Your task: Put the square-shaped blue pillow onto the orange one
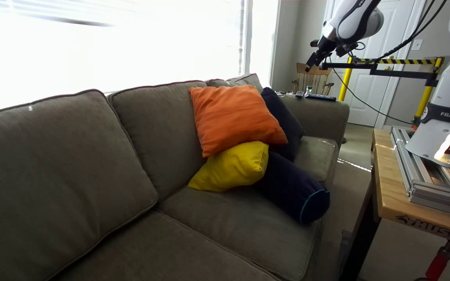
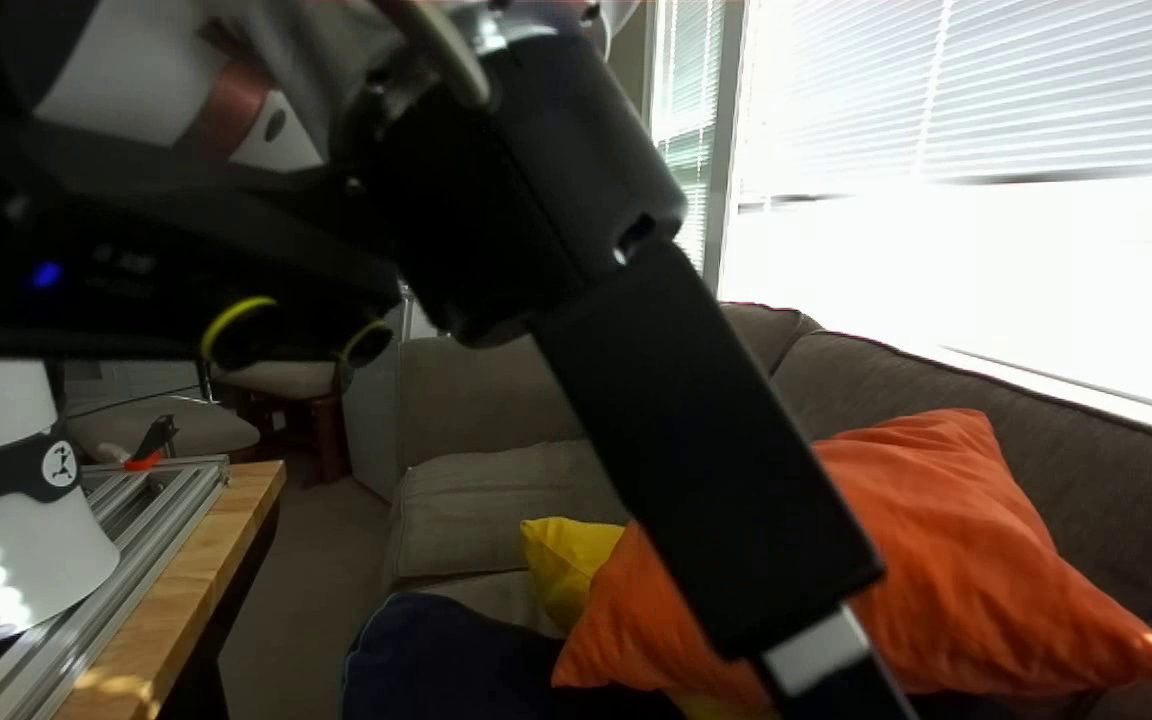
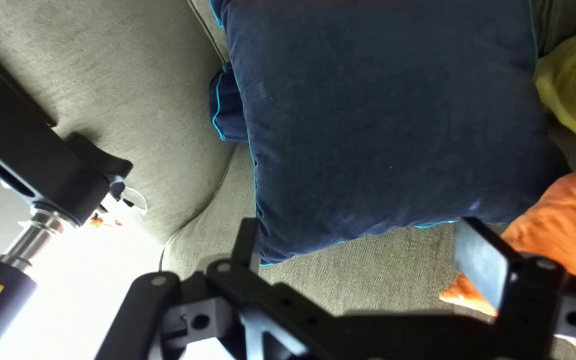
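On a brown sofa (image 1: 217,230) under a bright window (image 1: 131,47), toward the armrest (image 1: 318,115) end, we find the yellow pillow (image 1: 233,166) at left, seemingly part under the orange pillow (image 1: 236,117), which leans against the sofa's back. That slope is our chief worry: a pillow laid there could slide toward the sofa's front edge, and the soft prop beneath may let the stack tip. Next comes the square blue pillow (image 1: 285,117), awaiting its move, tilted between the orange pillow and the armrest, near the sofa's back corner; whether the two pillows touch, we cannot tell. Broad and soft, it offers little to grasp beyond an edge or corner, so a shallow pinch may slip. The dark roll cushion (image 1: 291,187) near it points one end at the front edge and could roll off if nudged. Above hangs the gripper (image 1: 313,64), jaws spread wide, holding nothing. In the wrist view, a finger (image 3: 483,262) lines up with the orange pillow's corner, so we fear a straight descent might press or snag orange along with blue. Just right of the gripper in an exterior view, a black bar (image 1: 399,74) appears close; a loose swing might strike it.
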`<state>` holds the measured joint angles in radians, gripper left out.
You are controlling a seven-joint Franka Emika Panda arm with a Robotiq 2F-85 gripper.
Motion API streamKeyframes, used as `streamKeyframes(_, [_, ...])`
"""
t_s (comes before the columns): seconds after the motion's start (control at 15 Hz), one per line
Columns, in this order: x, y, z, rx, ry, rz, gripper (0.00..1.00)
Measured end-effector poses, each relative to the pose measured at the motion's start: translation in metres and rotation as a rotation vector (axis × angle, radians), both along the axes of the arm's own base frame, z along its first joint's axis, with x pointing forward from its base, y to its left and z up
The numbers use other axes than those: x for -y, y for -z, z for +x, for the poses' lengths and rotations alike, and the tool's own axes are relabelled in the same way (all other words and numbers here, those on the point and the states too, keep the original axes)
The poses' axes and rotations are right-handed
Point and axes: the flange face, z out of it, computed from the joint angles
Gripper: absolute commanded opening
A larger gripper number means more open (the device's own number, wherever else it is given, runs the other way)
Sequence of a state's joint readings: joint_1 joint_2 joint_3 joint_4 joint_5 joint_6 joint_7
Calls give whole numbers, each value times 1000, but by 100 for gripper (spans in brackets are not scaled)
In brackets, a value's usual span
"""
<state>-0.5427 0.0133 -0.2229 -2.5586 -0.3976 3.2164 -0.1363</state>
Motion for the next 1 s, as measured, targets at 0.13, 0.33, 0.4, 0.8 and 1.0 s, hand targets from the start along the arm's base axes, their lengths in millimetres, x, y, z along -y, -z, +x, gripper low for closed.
streamKeyframes(0.13, [2, 7, 10, 9, -16, -7, 100])
streamKeyframes(0.33, [0, 18, 27, 19, -33, -11, 100])
streamKeyframes(0.4, [-2, 21, 34, 22, -41, -12, 100])
streamKeyframes(0.8, [-14, 50, 72, 25, -58, 0, 100])
streamKeyframes(1.0, [-16, 69, 85, -2, -63, -2, 100])
